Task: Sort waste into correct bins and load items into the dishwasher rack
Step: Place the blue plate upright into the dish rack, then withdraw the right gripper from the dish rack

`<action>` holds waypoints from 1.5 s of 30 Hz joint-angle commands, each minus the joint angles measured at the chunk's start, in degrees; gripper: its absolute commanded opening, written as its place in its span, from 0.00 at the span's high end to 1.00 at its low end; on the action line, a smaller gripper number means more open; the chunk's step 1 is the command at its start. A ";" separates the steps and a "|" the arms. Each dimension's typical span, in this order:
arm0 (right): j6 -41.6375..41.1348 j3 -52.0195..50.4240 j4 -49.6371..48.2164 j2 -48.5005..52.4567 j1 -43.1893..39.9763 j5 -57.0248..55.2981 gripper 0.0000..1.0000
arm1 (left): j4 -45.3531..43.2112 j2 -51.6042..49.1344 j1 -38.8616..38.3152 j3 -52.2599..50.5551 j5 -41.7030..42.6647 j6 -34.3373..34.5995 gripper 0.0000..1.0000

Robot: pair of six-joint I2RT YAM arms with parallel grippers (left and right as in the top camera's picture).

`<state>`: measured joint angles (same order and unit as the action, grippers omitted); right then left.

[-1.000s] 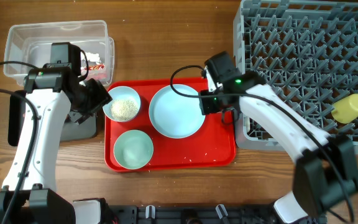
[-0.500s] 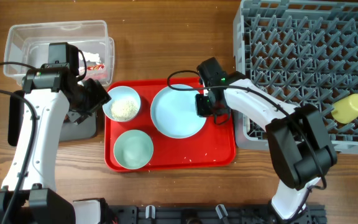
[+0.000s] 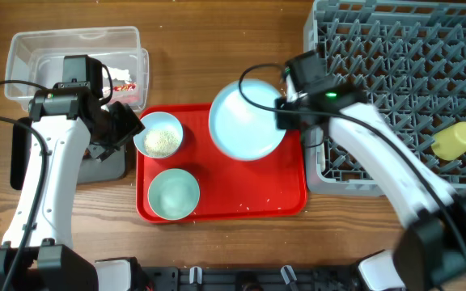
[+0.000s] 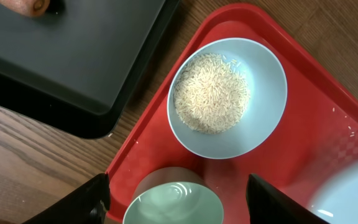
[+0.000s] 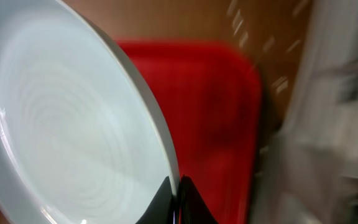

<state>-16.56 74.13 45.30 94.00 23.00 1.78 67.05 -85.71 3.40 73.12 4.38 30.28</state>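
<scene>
My right gripper [image 3: 285,113] is shut on the rim of the round light blue plate [image 3: 247,120] and holds it tilted above the back right of the red tray; the right wrist view shows the plate [image 5: 73,137] pinched in my right gripper [image 5: 178,193]. My left gripper [image 3: 129,126] is open and empty beside the pale blue bowl [image 3: 160,139] of rice grains [image 4: 211,92]. In the left wrist view my left gripper [image 4: 176,208] straddles the mint-green bowl [image 4: 173,202]. The yellow cup [image 3: 455,139] lies in the grey rack [image 3: 395,65]. The spoon is out of view.
The clear tub [image 3: 71,48] at the back left holds the red wrapper [image 3: 124,81]. The black tray [image 4: 73,62], with the carrot stick [image 4: 27,5] on it, lies left of the red tray [image 3: 241,206], mostly under my left arm. The mint-green bowl [image 3: 173,194] stands front left on the red tray.
My right gripper took hold of the plate's rim, lifted it off the red tray and carried it back and right, toward the rack. The left arm has not moved.
</scene>
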 commanded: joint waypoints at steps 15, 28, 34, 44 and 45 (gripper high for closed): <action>33.16 2.21 -32.65 -16.57 -25.73 -60.67 0.96 | -0.20 -0.44 0.22 -0.04 -0.37 0.13 0.30; 46.60 2.21 -57.11 6.82 -44.83 -52.19 0.96 | -0.15 -0.44 0.22 -0.04 -0.37 0.15 0.30; 48.35 2.21 -60.39 12.61 -45.48 -47.95 0.96 | -0.17 -0.44 0.22 -0.04 -0.37 0.15 0.30; 54.07 2.21 -63.82 16.17 -46.31 -44.72 0.96 | -0.57 -0.44 0.22 -0.04 -0.37 0.15 0.30; 54.05 2.21 -62.27 16.24 -46.25 -43.34 0.96 | -0.59 -0.44 0.22 -0.02 -0.37 0.15 0.30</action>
<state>36.84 75.53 -18.41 109.25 -23.09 -44.56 66.74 -85.71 3.40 73.08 4.36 30.28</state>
